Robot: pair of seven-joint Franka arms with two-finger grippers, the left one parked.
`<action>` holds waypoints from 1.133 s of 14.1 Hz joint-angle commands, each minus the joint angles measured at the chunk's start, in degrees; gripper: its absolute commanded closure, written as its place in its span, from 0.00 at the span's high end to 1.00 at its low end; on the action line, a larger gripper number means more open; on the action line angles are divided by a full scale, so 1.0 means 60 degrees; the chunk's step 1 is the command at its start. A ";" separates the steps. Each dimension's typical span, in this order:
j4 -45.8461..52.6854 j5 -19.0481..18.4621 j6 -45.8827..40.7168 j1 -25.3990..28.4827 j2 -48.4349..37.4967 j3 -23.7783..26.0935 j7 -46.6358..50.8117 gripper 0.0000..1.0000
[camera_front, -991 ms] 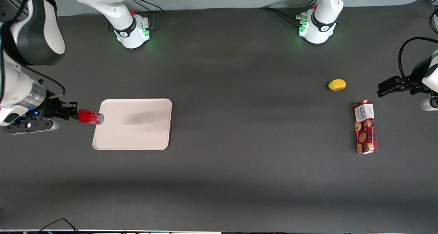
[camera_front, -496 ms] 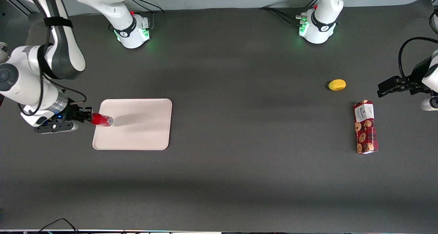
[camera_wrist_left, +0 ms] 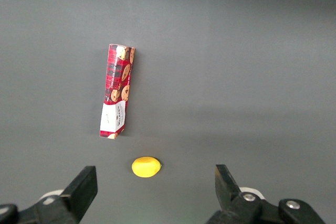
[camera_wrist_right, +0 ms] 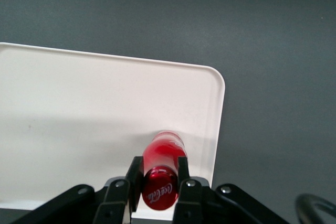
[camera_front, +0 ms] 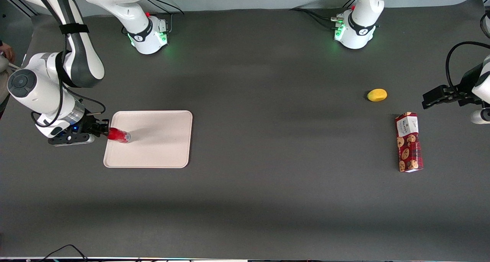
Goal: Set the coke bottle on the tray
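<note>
The small red coke bottle [camera_front: 118, 135] is held upright, cap end in my right gripper [camera_front: 105, 133], its silvery base pointing down over the cream-white tray [camera_front: 157, 147]. The gripper is shut on the bottle at the tray's edge toward the working arm's end of the table. The bottle's body hangs just inside the tray's rim; I cannot tell whether it touches the tray. In the right wrist view the red cap end [camera_wrist_right: 159, 188] sits clamped between the two black fingers [camera_wrist_right: 135, 174], gripper [camera_wrist_right: 160, 174], with the tray [camera_wrist_right: 79, 103] beneath.
A red patterned cookie box [camera_front: 409, 142] and a yellow lemon-like fruit [camera_front: 377, 95] lie toward the parked arm's end of the table; both show in the left wrist view, box [camera_wrist_left: 115, 91] and fruit [camera_wrist_left: 146, 167]. Two arm bases [camera_front: 149, 34] stand at the back.
My right gripper has carried the bottle from just outside the tray's edge to over the tray's rim, and has come lower.
</note>
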 commanded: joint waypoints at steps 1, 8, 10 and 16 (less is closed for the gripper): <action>-0.0185 0.0180 0.0171 -0.0050 -0.0273 -0.0027 -0.0211 0.85; 0.1201 0.0180 -0.1841 0.0111 -0.0785 0.0090 -0.0035 1.00; 0.2650 0.0180 -0.3701 0.0154 -0.0888 0.0236 0.0168 1.00; 0.6300 0.0297 -0.8218 0.0198 -0.0815 0.0837 0.0873 1.00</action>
